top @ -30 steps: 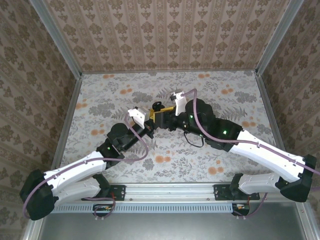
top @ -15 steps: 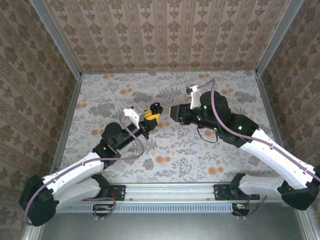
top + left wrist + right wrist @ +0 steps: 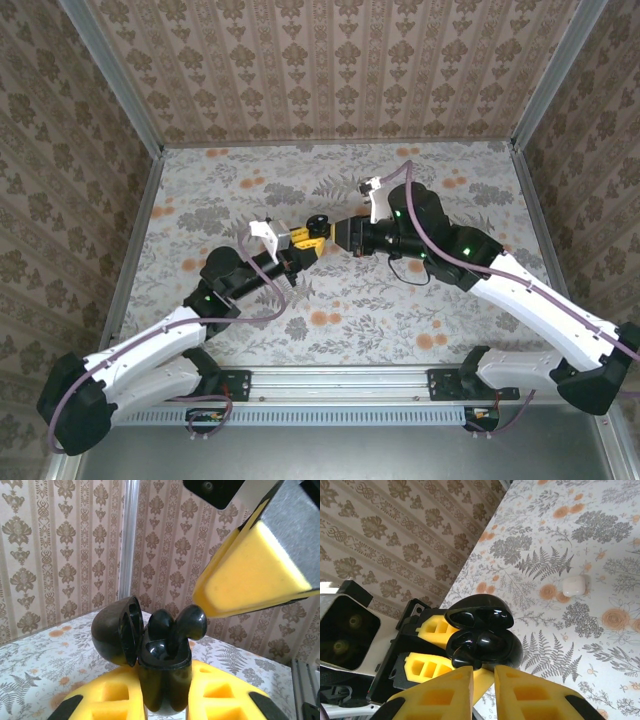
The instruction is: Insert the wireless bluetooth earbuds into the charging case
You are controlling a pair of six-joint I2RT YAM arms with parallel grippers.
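My left gripper [image 3: 165, 692] is shut on a glossy black charging case [image 3: 165, 670], held upright with its hinged lid [image 3: 115, 635] swung open. Two black earbuds sit in the case: one [image 3: 161, 622] low in its well, the other [image 3: 192, 622] standing higher. In the top view the case [image 3: 316, 222] is above the table's middle, between both grippers. My right gripper [image 3: 483, 672] has its jaws a narrow gap apart, with its tips right at the case's open mouth [image 3: 470, 650]. One yellow fingertip [image 3: 250, 575] rests against the raised earbud. Nothing sits between the right fingers.
A small white rounded-square box [image 3: 573, 585] lies on the floral table beyond the case. A black cable [image 3: 400, 278] hangs in a loop from the right arm. Patterned walls enclose the table on three sides.
The right gripper pulled away from the case to the right half a second ago. It has now come back to the case's open mouth. The left gripper kept holding the case, shifting slightly.
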